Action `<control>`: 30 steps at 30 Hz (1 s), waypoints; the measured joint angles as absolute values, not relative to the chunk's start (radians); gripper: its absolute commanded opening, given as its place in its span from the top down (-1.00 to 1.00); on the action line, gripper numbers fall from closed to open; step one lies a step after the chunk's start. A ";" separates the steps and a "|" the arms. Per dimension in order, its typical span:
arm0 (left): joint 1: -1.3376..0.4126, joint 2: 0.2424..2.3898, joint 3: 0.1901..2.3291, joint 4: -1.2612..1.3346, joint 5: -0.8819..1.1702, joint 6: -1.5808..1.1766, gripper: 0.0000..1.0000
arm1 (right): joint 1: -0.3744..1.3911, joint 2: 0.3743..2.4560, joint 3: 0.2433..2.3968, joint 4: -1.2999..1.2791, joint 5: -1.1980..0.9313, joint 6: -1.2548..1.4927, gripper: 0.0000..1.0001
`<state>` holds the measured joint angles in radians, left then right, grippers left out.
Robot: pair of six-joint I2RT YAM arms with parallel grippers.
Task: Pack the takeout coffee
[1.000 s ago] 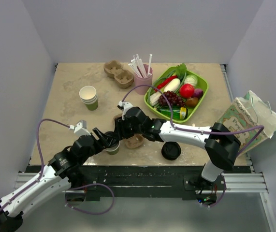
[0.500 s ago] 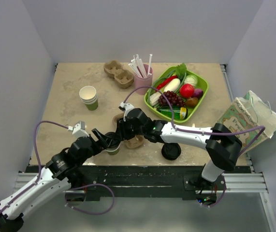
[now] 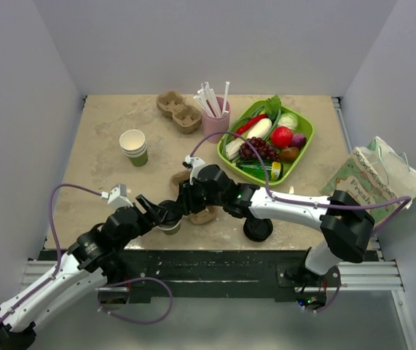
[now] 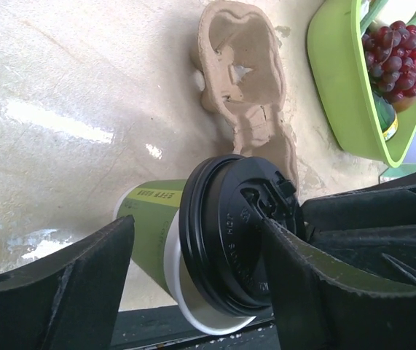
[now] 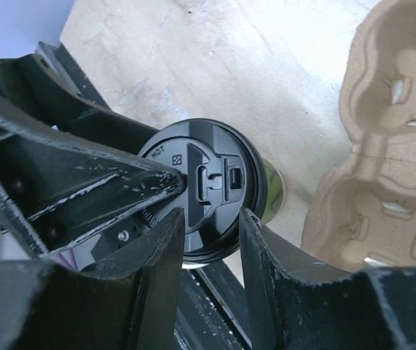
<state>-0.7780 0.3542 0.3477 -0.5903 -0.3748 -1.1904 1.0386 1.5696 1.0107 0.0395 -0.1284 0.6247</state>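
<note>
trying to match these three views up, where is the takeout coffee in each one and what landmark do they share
top external: takeout coffee sits low, left of centre.
left wrist: takeout coffee is at lower centre, black lid toward the camera, green side to its left.
right wrist: takeout coffee is at centre, seen from above the lid.
shared landmark: the nearer brown cup carrier right beside it, top centre in left wrist, right side in right wrist.

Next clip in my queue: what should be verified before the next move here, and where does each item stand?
1. The lid sits on the takeout coffee: ok; fully snapped, cannot tell.
2. The left hand straddles the cup: ok; firm grip, cannot tell.
3. The right hand is over the lid, holding nothing: ok.
4. The cup carrier lies beside the cup, visible pockets empty: ok.
</note>
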 measured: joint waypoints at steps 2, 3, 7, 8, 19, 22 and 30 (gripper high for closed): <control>-0.778 0.351 0.348 -0.590 -0.369 -1.193 -0.40 | 1.039 1.565 1.008 0.045 -0.147 0.626 0.16; -0.778 0.348 0.348 -0.591 -0.367 -1.193 -0.39 | 1.039 1.564 1.007 0.047 -0.153 0.626 0.13; -0.778 0.335 0.351 -0.595 -0.358 -1.193 -0.38 | 1.041 1.563 1.005 0.049 -0.172 0.626 -0.05; -0.778 0.330 0.352 -0.596 -0.355 -1.193 -0.38 | 1.041 1.563 1.005 0.048 -0.171 0.625 -0.06; -0.778 0.294 0.352 -0.632 -0.325 -1.186 -0.35 | 1.042 1.556 1.005 0.030 -0.100 0.622 -0.07; -0.778 0.288 0.352 -0.637 -0.323 -1.186 -0.34 | 1.042 1.574 1.006 0.029 -0.100 0.621 -0.04; -0.778 0.284 0.352 -0.640 -0.320 -1.185 -0.31 | 1.042 1.604 1.006 0.044 -0.153 0.626 0.31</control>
